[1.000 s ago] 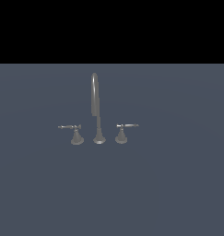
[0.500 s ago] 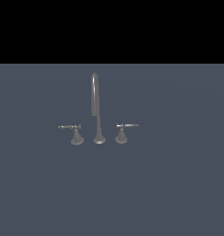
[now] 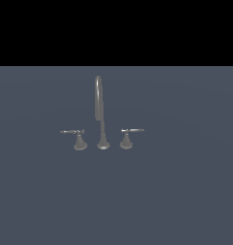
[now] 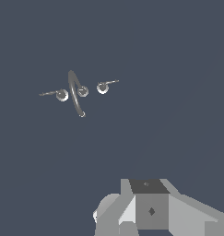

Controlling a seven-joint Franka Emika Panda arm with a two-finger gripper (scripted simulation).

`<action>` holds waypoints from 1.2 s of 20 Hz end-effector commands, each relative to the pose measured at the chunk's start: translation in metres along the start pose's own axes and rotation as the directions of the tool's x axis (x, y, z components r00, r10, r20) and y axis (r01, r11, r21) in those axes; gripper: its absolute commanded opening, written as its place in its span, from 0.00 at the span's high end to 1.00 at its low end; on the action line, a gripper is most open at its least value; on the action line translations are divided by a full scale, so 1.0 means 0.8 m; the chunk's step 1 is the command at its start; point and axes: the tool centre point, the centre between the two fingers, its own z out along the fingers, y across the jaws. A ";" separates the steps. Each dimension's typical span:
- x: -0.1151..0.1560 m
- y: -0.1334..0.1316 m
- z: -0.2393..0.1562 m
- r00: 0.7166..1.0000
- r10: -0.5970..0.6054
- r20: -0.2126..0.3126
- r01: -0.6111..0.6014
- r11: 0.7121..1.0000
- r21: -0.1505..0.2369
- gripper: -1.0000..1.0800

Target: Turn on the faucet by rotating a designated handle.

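The gripper [image 4: 148, 209] shows only as a grey block at the wrist view's edge; its fingers are hidden, so whether they stand wide or narrow cannot be told. Well apart from it, out ahead on the dark floor, stands the faucet [image 3: 99, 112], untouched. The handle [image 3: 129, 134] sits just beside the spout's base, lever pointing toward the exterior view's right.

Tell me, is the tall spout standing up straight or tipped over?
Standing up. In the exterior view the spout rises straight from its base, between the two handles, and curves over at the top. No water shows.
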 end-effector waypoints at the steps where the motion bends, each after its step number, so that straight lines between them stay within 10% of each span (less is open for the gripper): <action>1: 0.018 0.003 0.012 0.998 0.061 0.002 -0.061 0.998 -0.028 1.00; 24: 0.168 0.023 0.170 0.850 0.523 -0.065 -0.526 0.832 -0.177 1.00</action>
